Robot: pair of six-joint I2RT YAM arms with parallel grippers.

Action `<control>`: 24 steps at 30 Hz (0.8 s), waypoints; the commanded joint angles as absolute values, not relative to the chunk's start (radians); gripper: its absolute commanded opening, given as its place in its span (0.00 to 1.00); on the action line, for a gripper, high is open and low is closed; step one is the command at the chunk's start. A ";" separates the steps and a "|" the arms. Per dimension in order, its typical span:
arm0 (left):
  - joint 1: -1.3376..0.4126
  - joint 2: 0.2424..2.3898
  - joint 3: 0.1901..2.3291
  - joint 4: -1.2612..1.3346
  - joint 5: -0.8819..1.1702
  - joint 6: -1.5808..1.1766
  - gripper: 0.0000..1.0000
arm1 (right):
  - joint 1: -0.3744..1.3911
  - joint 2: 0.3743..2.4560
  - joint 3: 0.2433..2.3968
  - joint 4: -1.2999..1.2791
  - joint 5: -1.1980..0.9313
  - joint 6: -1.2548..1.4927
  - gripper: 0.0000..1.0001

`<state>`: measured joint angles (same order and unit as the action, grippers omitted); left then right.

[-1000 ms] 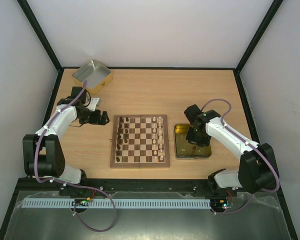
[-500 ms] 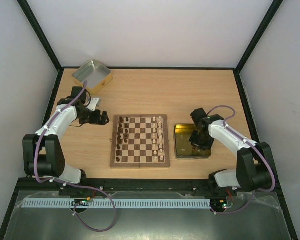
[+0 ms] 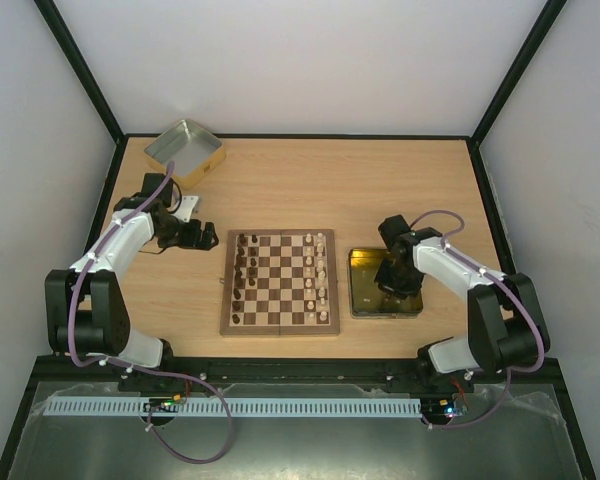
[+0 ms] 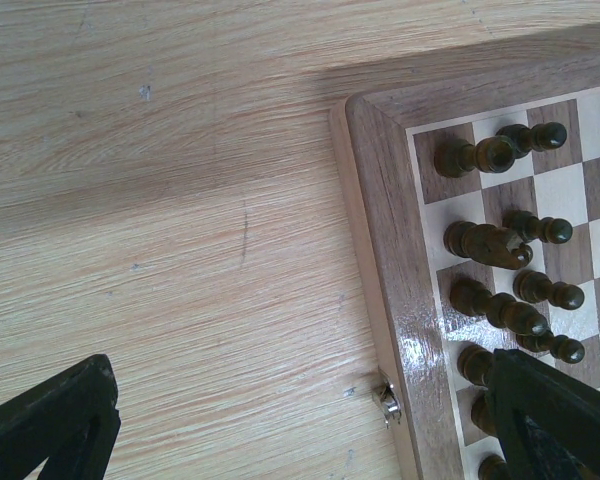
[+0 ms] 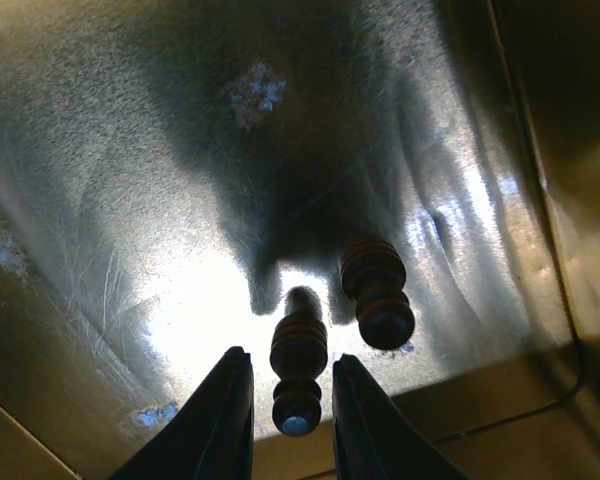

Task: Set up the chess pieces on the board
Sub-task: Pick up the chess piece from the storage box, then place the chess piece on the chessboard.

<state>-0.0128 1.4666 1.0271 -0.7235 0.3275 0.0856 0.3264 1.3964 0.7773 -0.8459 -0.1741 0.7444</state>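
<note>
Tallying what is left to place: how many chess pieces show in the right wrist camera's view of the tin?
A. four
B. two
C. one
B: two dark pieces lie on the tin floor, one of them between the fingers of the right gripper.

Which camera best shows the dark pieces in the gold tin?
Right wrist: two dark pieces lie close up in the tin, one straddled by the right gripper. From the top, its arm covers them; left wrist misses the tin.
</note>
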 commanded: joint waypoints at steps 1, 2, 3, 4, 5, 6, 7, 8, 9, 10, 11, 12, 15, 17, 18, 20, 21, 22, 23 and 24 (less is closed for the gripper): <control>-0.018 1.442 1.014 -0.728 0.317 0.084 1.00 | 0.322 1.431 0.790 -0.819 -0.166 0.730 0.20; -0.018 1.442 1.014 -0.728 0.317 0.084 1.00 | 0.322 1.439 0.788 -0.814 -0.164 0.729 0.19; -0.018 1.442 1.012 -0.729 0.317 0.083 1.00 | 0.322 1.447 0.789 -0.811 -0.164 0.728 0.17; -0.018 1.442 1.012 -0.729 0.316 0.083 1.00 | 0.322 1.453 0.789 -0.807 -0.164 0.726 0.14; -0.018 1.442 1.012 -0.729 0.316 0.084 1.00 | 0.322 1.457 0.789 -0.804 -0.164 0.727 0.11; -0.019 1.441 1.012 -0.727 0.316 0.084 1.00 | 0.322 1.457 0.790 -0.804 -0.163 0.726 0.08; -0.019 1.441 1.012 -0.727 0.316 0.084 1.00 | 0.322 1.456 0.793 -0.807 -0.161 0.727 0.06; -0.018 1.440 1.011 -0.726 0.316 0.083 1.00 | 0.322 1.453 0.799 -0.814 -0.164 0.726 0.04; -0.018 1.442 1.011 -0.726 0.316 0.084 1.00 | 0.322 1.445 0.807 -0.822 -0.168 0.725 0.02; -0.018 1.442 1.011 -0.726 0.316 0.084 1.00 | 0.323 1.435 0.814 -0.832 -0.168 0.724 0.02; -0.019 1.443 1.010 -0.726 0.317 0.084 1.00 | 0.323 1.419 0.825 -0.848 -0.163 0.724 0.02; -0.019 1.446 1.012 -0.726 0.317 0.084 1.00 | 0.326 1.401 0.839 -0.867 -0.158 0.723 0.02; -0.018 1.450 1.013 -0.726 0.320 0.084 1.00 | 0.372 1.366 0.895 -0.937 -0.139 0.738 0.02; -0.018 1.454 1.015 -0.726 0.322 0.083 1.00 | 0.448 1.355 0.958 -0.985 -0.119 0.767 0.02; -0.018 1.455 1.015 -0.726 0.322 0.085 1.00 | 0.494 1.358 0.991 -1.007 -0.110 0.797 0.02; -0.018 1.458 1.016 -0.726 0.324 0.085 1.00 | 0.597 1.378 1.065 -1.040 -0.094 0.840 0.02; -0.018 1.460 1.018 -0.726 0.324 0.085 1.00 | 0.652 1.396 1.112 -1.052 -0.091 0.863 0.02; -0.018 1.460 1.018 -0.726 0.325 0.085 1.00 | 0.709 1.421 1.146 -1.056 -0.095 0.880 0.02; -0.018 1.462 1.019 -0.726 0.325 0.085 1.00 | 0.760 1.448 1.174 -1.053 -0.108 0.895 0.02; -0.018 1.461 1.020 -0.726 0.325 0.085 1.00 | 0.821 1.482 1.209 -1.047 -0.120 0.906 0.02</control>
